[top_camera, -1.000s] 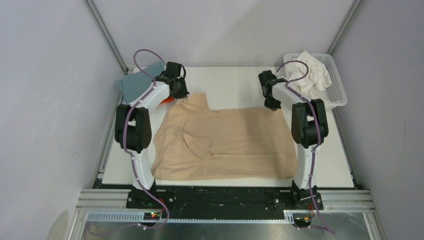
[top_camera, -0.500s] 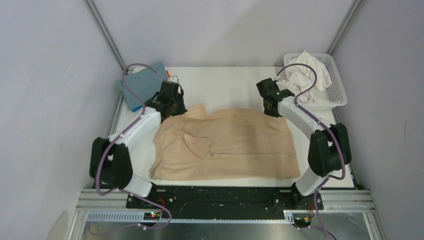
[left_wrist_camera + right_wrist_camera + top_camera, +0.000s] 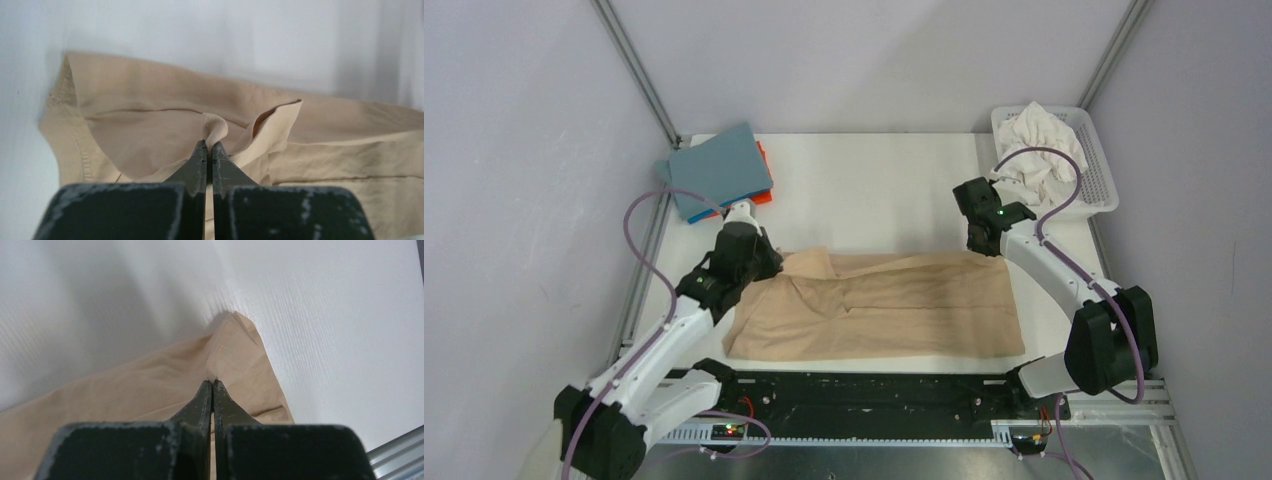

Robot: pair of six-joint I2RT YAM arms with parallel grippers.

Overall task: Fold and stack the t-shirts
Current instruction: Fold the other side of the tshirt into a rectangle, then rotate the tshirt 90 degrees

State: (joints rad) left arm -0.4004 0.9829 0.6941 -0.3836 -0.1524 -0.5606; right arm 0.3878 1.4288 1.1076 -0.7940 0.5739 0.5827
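The tan-beige t-shirt (image 3: 884,305) lies on the white table, its far part folded toward the near edge. My left gripper (image 3: 762,262) is shut on a pinch of its cloth (image 3: 214,125) at the fold's left end. My right gripper (image 3: 984,245) is shut on the shirt's far right corner (image 3: 235,352). A folded grey-blue t-shirt (image 3: 719,170) lies at the far left on top of an orange one (image 3: 764,196). A crumpled white t-shirt (image 3: 1042,142) fills the basket.
The white slotted basket (image 3: 1102,180) stands at the far right corner. Bare white table (image 3: 874,190) stretches behind the tan shirt. Metal frame posts rise at both back corners.
Both grippers have pulled the tan shirt's far edge toward the near side, folding it over into a narrower band. The left arm has swung down and left, uncovering the folded stack.
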